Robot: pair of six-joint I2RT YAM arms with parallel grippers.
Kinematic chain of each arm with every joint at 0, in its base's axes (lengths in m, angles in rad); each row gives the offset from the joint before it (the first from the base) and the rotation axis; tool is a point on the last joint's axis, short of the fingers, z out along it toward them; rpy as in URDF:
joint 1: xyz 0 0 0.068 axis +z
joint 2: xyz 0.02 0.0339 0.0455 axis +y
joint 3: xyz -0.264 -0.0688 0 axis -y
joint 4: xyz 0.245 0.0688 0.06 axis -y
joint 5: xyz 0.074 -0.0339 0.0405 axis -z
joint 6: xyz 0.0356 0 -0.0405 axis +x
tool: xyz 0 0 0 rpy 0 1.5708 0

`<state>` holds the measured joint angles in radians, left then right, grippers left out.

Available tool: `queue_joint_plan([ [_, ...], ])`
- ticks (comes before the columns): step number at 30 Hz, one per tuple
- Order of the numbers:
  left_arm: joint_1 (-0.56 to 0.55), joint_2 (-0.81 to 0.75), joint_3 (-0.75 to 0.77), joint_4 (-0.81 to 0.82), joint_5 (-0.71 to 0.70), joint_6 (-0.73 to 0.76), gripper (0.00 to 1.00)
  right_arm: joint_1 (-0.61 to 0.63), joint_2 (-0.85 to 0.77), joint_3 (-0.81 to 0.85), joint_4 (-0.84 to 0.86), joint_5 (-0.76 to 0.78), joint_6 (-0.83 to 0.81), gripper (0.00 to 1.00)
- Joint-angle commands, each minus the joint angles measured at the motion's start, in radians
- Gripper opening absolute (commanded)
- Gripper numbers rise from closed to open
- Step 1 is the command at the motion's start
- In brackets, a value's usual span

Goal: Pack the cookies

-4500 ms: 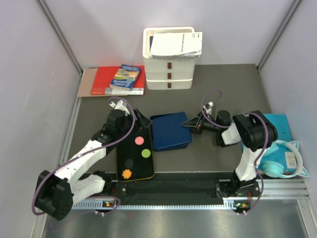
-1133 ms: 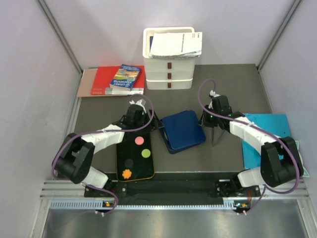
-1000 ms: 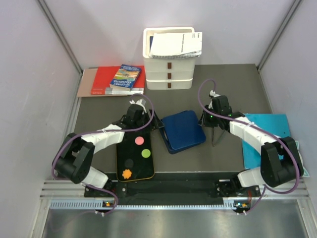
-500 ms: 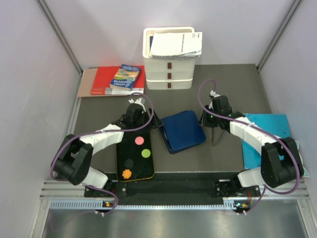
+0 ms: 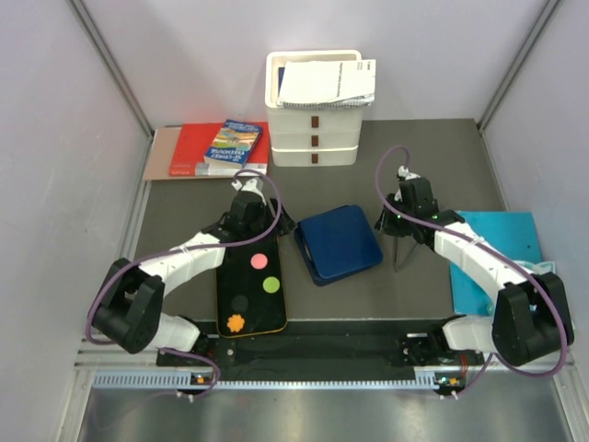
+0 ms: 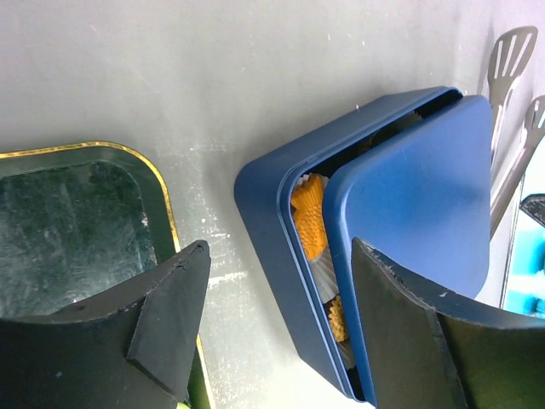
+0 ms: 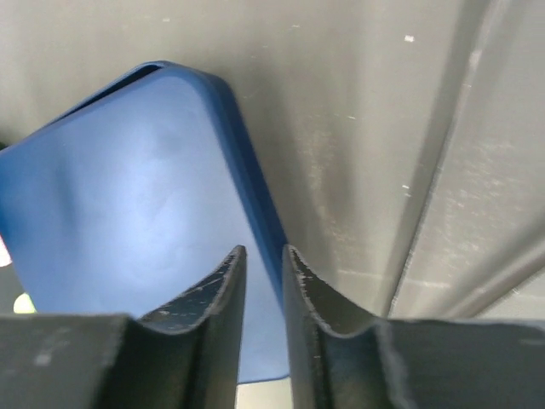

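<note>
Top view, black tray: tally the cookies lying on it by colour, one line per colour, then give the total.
pink cookie: 1
green cookie: 1
black cookie: 1
orange cookie: 1
Total on the black tray: 4

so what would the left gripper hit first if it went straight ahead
Probably the box, at its wall: the open left gripper frames its rim, next to the gap where the lid sits askew and bares orange cookies. Depth is unclear from the wrist view.
</note>
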<state>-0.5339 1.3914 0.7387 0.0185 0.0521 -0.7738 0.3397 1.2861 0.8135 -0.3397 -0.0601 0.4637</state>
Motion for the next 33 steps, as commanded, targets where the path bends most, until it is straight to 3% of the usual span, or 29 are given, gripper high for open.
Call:
queue_joint_plan([
  [1,-0.001,-0.046,0.005,-0.014,-0.044,0.015,0.71,0.007,-0.03,0.029,-0.051,0.097,-0.007,0.2],
  [6,-0.001,-0.052,-0.007,-0.052,-0.086,0.011,0.61,0.007,-0.005,-0.007,-0.065,0.147,0.007,0.0],
  [8,-0.001,-0.051,-0.012,-0.06,-0.092,0.013,0.56,0.008,-0.002,-0.023,-0.062,0.151,0.007,0.0],
  [12,-0.001,-0.032,-0.012,-0.066,-0.087,0.013,0.33,0.007,0.009,-0.04,-0.058,0.146,0.003,0.0],
  [16,-0.001,-0.012,-0.007,-0.063,-0.069,0.007,0.18,0.008,0.015,-0.063,-0.065,0.118,0.006,0.0],
  [23,-0.001,0.006,-0.01,-0.054,-0.066,0.001,0.09,0.019,0.009,-0.119,-0.045,0.082,0.016,0.0],
  [33,-0.003,0.034,-0.013,-0.037,-0.029,-0.009,0.04,0.097,0.062,-0.085,-0.013,0.065,0.053,0.0],
])
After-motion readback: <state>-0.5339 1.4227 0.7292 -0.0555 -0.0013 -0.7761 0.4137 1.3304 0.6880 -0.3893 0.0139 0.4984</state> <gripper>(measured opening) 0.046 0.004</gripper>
